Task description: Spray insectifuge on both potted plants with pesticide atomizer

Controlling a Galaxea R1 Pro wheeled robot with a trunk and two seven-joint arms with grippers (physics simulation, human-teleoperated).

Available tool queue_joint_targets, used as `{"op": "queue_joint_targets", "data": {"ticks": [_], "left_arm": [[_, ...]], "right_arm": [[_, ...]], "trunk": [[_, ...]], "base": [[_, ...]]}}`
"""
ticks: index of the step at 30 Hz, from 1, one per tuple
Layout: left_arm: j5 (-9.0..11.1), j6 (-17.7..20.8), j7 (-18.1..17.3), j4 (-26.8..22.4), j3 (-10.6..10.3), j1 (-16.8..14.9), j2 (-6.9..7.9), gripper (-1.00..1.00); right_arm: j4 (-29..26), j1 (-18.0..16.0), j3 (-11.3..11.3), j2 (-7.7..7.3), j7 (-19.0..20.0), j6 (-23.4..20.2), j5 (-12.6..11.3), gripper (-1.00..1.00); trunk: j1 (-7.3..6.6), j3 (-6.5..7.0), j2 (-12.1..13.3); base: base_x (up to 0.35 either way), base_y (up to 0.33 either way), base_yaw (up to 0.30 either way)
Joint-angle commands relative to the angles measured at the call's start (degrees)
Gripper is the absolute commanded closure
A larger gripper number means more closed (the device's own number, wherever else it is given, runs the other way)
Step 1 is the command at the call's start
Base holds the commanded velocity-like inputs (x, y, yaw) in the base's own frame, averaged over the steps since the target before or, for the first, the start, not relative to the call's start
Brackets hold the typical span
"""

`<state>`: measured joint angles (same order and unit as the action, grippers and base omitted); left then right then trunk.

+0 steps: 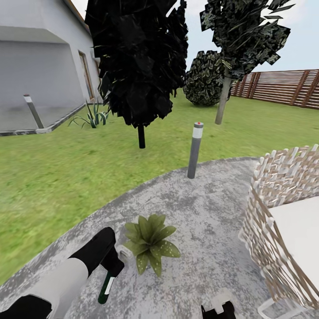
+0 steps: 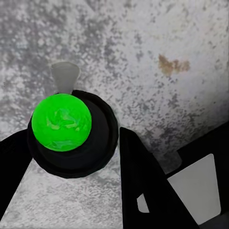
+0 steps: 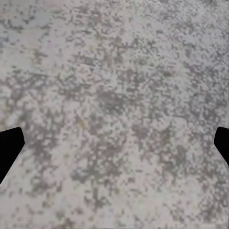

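Note:
My left gripper is shut on the pesticide atomizer, just above the round stone patio. The bottle's dark green body with its white band points down toward me. Its whitish trigger head sits right beside a potted plant, a low rosette of green leaves. Pale specks of insectifuge dot the plant's near-right leaves. In the left wrist view the atomizer shows end-on as a bright green disc between black fingers. The other potted plant is out of view. My right gripper hangs open over bare stone.
A grey bollard lamp stands at the patio's far edge. A woven wicker seat takes up the right side. Lawn, dark trees, a spiky plant, a house wall and a brown fence lie beyond.

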<state>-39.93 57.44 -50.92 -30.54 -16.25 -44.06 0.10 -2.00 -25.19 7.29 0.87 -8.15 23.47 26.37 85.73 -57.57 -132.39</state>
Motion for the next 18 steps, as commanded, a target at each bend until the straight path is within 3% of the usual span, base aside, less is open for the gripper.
{"op": "queue_joint_targets", "data": {"ticks": [1,9,18], "left_arm": [[-0.7,0.1,-0.6,-0.1,-0.1,-0.2,-0.09,1.00],[-0.6,0.1,-0.6,-0.2,-0.1,-0.6,-0.18,1.00],[-0.6,-0.3,-0.5,0.8,-0.2,1.5,0.16,1.00]], "right_arm": [[0.1,0.0,0.4,0.01,-0.3,0.2,0.6,-1.00],[0.1,0.0,0.4,0.01,-0.3,0.2,0.6,-1.00],[0.1,0.0,0.4,0.01,-0.3,0.2,0.6,-1.00]], "trunk": [[0.02,-0.05,0.0],[0.02,-0.05,0.0],[0.02,-0.05,0.0]], "base": [[0.237,0.184,0.000],[0.051,0.038,0.000],[0.000,0.000,0.000]]}}
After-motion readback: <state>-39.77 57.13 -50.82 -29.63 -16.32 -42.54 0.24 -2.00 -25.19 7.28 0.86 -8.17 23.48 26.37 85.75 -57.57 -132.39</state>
